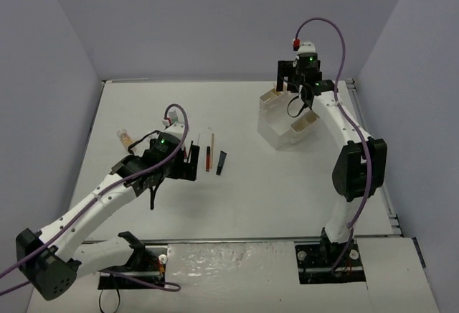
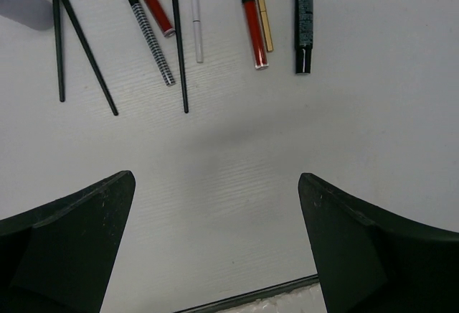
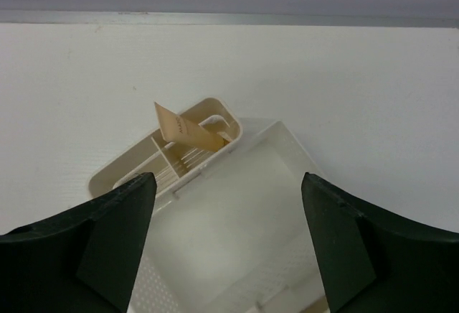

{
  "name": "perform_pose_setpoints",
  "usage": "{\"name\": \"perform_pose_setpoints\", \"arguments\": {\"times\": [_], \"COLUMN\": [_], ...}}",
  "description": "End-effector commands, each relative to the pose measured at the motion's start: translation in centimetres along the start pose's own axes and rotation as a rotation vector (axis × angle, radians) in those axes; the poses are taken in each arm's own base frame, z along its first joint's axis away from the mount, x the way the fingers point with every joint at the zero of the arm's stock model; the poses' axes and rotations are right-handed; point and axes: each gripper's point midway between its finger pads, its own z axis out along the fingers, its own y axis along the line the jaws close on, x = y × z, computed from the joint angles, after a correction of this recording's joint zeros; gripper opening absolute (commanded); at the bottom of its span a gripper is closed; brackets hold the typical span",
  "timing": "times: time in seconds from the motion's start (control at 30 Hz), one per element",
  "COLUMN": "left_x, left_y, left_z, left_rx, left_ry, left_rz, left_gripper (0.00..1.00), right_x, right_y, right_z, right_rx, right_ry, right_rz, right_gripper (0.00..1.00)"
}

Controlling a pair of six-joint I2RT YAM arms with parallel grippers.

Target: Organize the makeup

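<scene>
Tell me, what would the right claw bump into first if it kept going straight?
Probably the white plastic compartment box, its big open section just beyond the right claw; the tan flat tube lies farther. Depth is unclear.

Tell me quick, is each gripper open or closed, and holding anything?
Left gripper: open, empty, just short of the pencils.
Right gripper: open, holding nothing, above the white box; a tan item leans in its end compartment.
</scene>
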Motion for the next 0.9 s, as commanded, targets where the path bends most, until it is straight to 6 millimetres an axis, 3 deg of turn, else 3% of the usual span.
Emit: {"name": "perform_pose_setpoints", "arguments": {"times": [0.0,0.07,0.17,0.2,0.27,0.4,0.6,0.87], "left_x": [-4.0,-3.9,-3.7,-3.8,-3.5,-3.2,-2.5,-0.7], "left_y": [-5.0,-6.2,-8.0,-8.2,-9.3,-10.8,-11.5,-10.4], "left_z": [0.7,2.4,4.8,4.8,6.8,9.2,13.0,16.4], "left_rx": [0.103,0.103,0.118,0.122,0.129,0.133,0.080,-0.004], "left_ry": [-0.074,-0.041,-0.002,-0.003,0.025,0.071,0.138,0.235], "left_rz": [-0.021,-0.013,-0.001,-0.001,-0.002,0.013,0.038,0.040], "left_gripper": [0.96,0.96,0.96,0.96,0.94,0.91,0.85,0.76], "right_x": [-5.6,-6.2,-4.8,-4.7,-3.3,-1.0,2.5,5.4], "right_y": [-0.5,-0.5,-0.3,-0.1,-0.1,0.2,-0.2,0.1], "right_z": [-9.2,-13.0,-17.1,-17.3,-20.1,-23.3,-25.9,-26.4], "right_rx": [-0.045,-0.077,-0.132,-0.141,-0.172,-0.227,-0.241,-0.271], "right_ry": [-0.197,-0.245,-0.271,-0.272,-0.293,-0.305,-0.308,-0.269], "right_rz": [0.098,0.120,0.142,0.147,0.164,0.188,0.211,0.213], "right_gripper": [0.92,0.99,1.00,1.00,1.00,1.00,1.00,1.00]}}
